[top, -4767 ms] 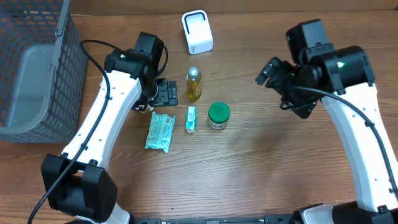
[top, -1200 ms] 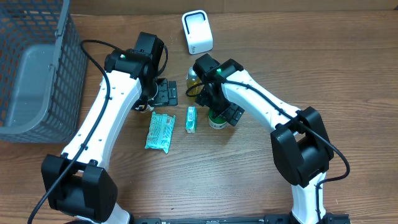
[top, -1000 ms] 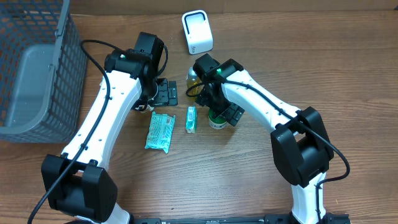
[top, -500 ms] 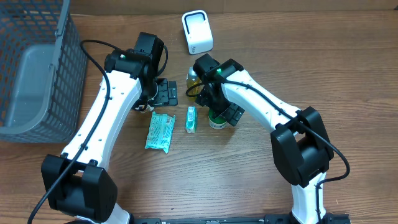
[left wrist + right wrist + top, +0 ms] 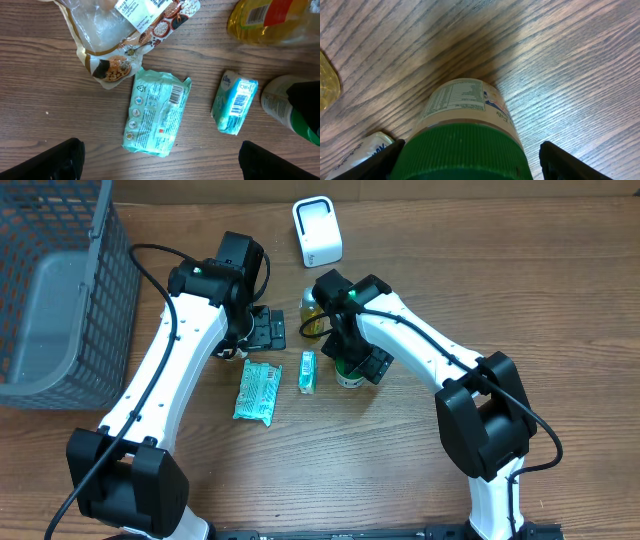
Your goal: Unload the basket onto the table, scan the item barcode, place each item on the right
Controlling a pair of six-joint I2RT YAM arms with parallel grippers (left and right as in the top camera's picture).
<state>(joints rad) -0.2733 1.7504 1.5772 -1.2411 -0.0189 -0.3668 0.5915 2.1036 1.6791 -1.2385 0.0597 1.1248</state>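
While left gripper is hovering open, right gripper, jaws parted, is straddling the green-lidded jar for scanning.

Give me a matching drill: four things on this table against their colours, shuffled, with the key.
Things:
1. jar lid
2. bottle
3. scanner
4. basket

Colours:
A. white
B. green
C. grey
D. yellow

Pairs: 1-B, 2-D, 3-A, 4-C
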